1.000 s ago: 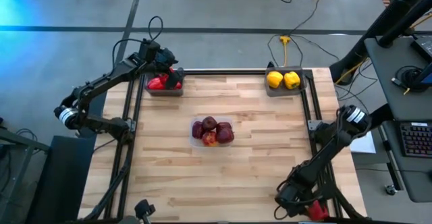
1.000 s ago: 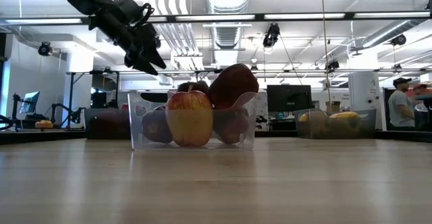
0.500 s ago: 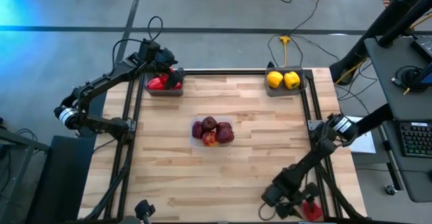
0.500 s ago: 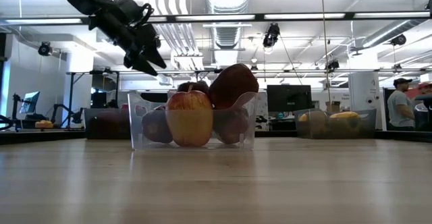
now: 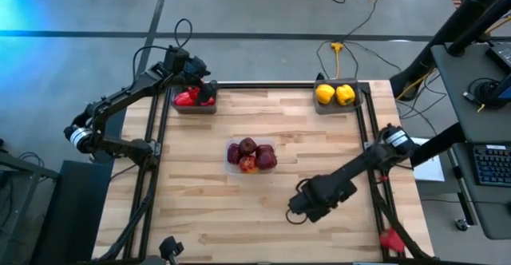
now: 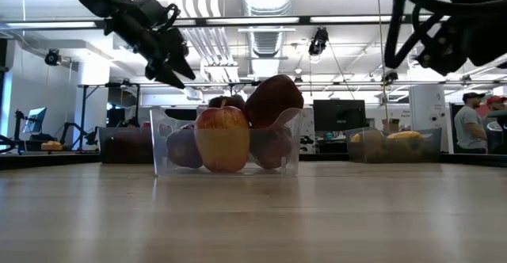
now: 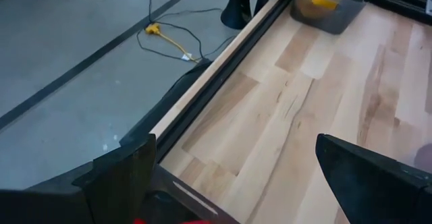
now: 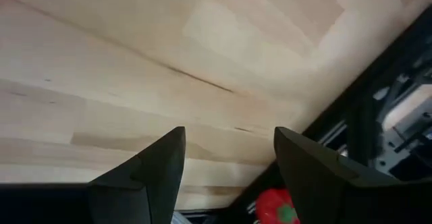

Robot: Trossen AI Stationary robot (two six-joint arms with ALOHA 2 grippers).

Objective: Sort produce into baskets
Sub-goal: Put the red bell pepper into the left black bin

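Observation:
Several dark red apples (image 5: pixel 251 155) fill the clear container (image 5: pixel 229 145) at the table's middle. Two yellow peppers (image 5: pixel 334 94) sit in the grey tray (image 5: pixel 318 108) at the far right. Red peppers (image 5: pixel 185 98) lie in the grey tray (image 5: pixel 194 110) at the far left. My left gripper (image 5: pixel 205 93) hangs open above them with nothing between its fingers. My right gripper (image 5: pixel 295 209) stands open and bare over the wood, near and to the right of the apples, slanting down. One red pepper (image 5: pixel 391 239) lies outside the right rail by the near corner.
Black rails (image 5: pixel 369 149) run along the table's left, far and right edges. Bare wood (image 5: pixel 200 209) stretches across the near half of the table. Cables (image 5: pixel 339 49) trail on the floor beyond the far edge. People stand in the room behind (image 6: pixel 473 120).
My right gripper has swung from beyond the table's near right corner toward the left and far side, in over the wood. It has stayed at about the same height and turned about. Its fingers keep the same gap. The stray red pepper stays behind by the right rail.

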